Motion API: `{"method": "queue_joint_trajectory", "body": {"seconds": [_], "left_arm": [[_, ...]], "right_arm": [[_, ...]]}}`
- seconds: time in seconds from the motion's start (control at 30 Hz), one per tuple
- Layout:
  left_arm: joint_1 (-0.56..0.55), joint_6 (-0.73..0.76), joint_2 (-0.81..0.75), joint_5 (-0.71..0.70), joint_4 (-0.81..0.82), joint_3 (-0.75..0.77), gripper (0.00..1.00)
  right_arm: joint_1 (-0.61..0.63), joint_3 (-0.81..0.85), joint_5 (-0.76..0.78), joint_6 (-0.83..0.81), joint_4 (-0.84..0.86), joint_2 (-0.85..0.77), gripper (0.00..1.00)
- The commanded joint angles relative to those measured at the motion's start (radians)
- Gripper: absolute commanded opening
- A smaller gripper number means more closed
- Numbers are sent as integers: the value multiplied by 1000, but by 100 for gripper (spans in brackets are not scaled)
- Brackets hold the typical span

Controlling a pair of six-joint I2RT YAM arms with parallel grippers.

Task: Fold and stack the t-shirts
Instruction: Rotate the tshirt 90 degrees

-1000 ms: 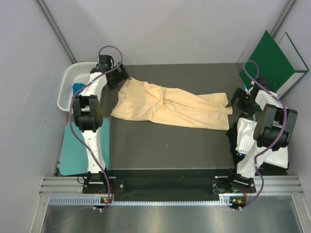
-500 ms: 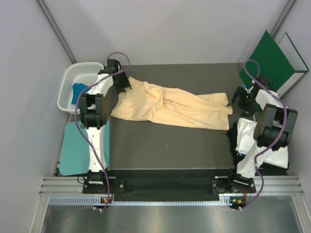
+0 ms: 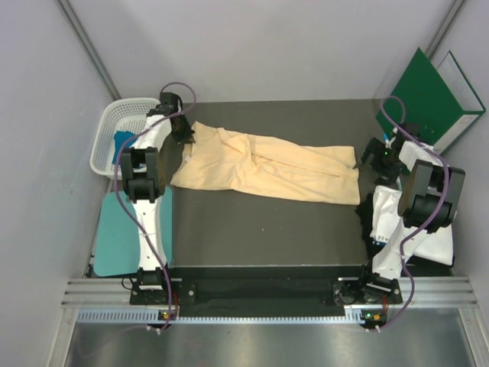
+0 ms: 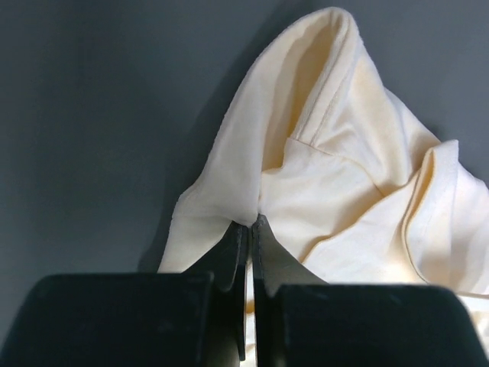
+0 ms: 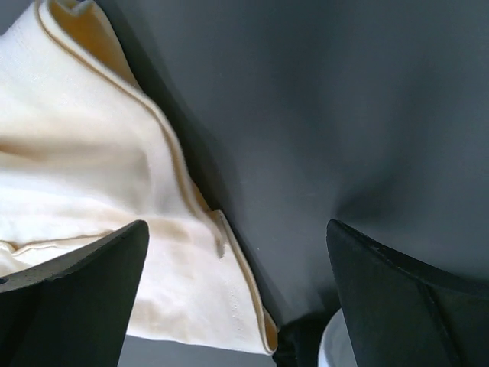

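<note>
Across the middle of the flat dark grey table top, a large pale peach-yellow pair of cloth trousers lies in a long, rumpled band from the table's far-left corner to its right edge. It is spread out and no fold has been made.

At the table's far-left corner the left gripper has its jaws pressed together on a small pinch of the trousers' edge. The cloth rises in a tented peak beyond the fingers — the pinch looks firm enough to pull or lift that end.

At the table's right edge the right gripper is spread as wide as it goes and holds nothing. Its two fingers stand either side of the trousers' stitched hem corner, which lies flat on the table. Placed so, it seems ready to close on that corner, so the trousers could be drawn taut between both arms before folding.

Off the table's far-left corner a white plastic mesh basket holds a crumpled blue cloth. Off the right edge, under the right arm, lies a heap of white cloth — probably waiting its turn. Beyond the far-right corner a stiff green folder leans on the wall.
</note>
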Motion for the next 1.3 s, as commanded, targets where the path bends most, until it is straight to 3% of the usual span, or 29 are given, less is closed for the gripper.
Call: {"method": "queue_joint_trajectory", "body": {"seconds": [0.0, 0.7, 1.17, 1.27], "left_arm": [[71, -6, -107, -79, -21, 0, 0], [90, -10, -144, -125, -59, -97, 0], [94, 0, -182, -111, -53, -167, 0], [94, 2, -182, -113, -55, -163, 0]], "right_arm": [[28, 21, -35, 17, 51, 0, 100], [144, 146, -41, 83, 103, 161, 100], [246, 440, -49, 101, 70, 400, 100], [279, 469, -64, 116, 63, 442, 90]]}}
